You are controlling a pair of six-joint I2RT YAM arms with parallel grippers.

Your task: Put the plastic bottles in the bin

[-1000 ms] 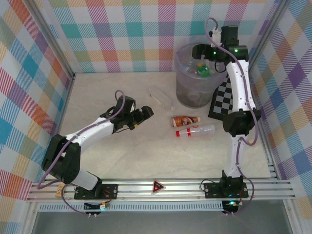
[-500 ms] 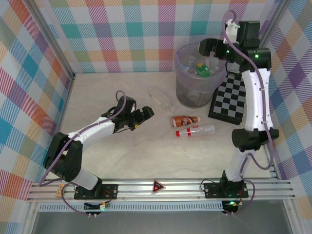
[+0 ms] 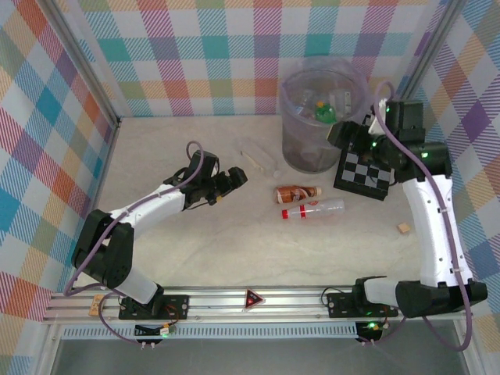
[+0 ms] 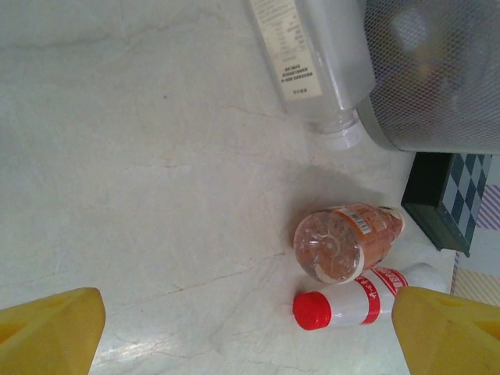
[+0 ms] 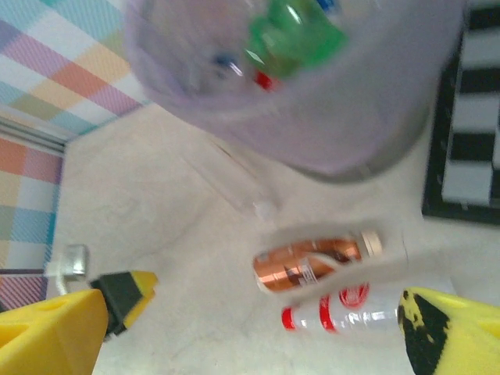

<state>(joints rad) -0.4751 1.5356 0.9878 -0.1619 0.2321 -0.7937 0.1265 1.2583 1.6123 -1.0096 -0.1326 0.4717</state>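
The left gripper point(image 3: 232, 180) gapes wide and empty over open desk point(image 3: 195, 250). The right gripper point(image 3: 341, 134), equally wide, hangs beside the bin point(image 3: 301, 152) near the far edge. Mid-desk lie a clear bottle point(image 3: 259, 156), a brown-labelled bottle point(image 3: 297, 192) and a red-capped bottle point(image 3: 312, 209).

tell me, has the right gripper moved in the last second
Yes. The right gripper has drawn back from above the tall translucent grey-lilac plastic bin toward the near edge, now by the black-and-white chequered board.
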